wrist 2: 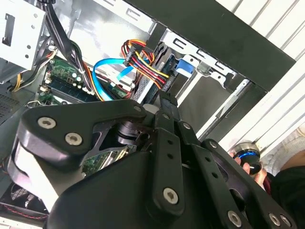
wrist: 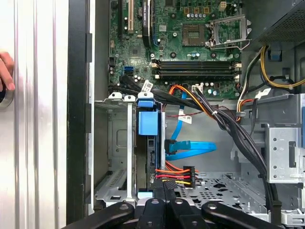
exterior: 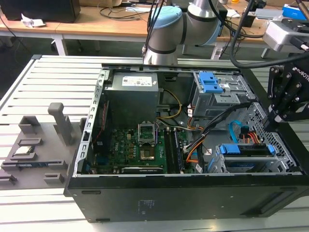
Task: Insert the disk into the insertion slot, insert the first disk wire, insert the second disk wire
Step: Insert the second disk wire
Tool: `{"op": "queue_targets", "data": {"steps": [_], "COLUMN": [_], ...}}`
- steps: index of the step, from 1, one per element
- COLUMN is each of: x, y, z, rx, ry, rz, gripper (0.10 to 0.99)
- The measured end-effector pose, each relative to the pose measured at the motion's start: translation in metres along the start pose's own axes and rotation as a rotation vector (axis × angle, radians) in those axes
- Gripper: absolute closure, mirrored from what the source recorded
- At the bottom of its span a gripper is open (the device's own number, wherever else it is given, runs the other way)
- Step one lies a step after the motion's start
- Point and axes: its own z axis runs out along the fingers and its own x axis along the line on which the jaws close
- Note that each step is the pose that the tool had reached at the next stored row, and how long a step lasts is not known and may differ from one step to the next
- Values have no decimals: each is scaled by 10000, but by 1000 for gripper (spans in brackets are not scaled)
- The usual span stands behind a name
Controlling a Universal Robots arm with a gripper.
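Blue carrier plastic marks the disk [exterior: 231,149], seated in the insertion slot [exterior: 251,165] at the case's [exterior: 145,203] corner on the exterior view's right; the gripper [exterior: 268,124] hangs just above it. In the second wrist view the jaws look clenched together with nothing pinched, tips beside the multicoloured wire plug [wrist 2: 143,59]. In the first wrist view that plug and the blue wire [wrist: 188,145] both meet the disk's edge. I'd press squarely along the plug's axis, I judge; my own linkage hides whether it's fully home.
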Motion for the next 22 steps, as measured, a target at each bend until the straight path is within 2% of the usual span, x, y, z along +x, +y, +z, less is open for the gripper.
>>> {"op": "queue_targets", "data": {"steps": [2, 3, 4, 5, 7, 11, 13, 14, 15, 19, 22], "x": [0, 0, 0, 0, -13, -27, -33, -38, -38, -41, -41], "y": [0, 0, 0, 0, 7, 134, 265, 362, 405, 424, 425], "z": [-1, -1, -1, -1, 2, 60, 99, 132, 154, 203, 208], "rx": [0, 0, 0, 0, 0, 0, 1, 0, 0, 0, 0], "ry": [0, 0, 0, 0, 4, -1, 1, 0, -2, 1, 3], "rz": [0, 0, 1, 0, 0, 1, 1, -1, 0, -1, -1], "gripper": [973, 851, 851, 784, 784, 784, 784, 784, 784, 784, 784]}}
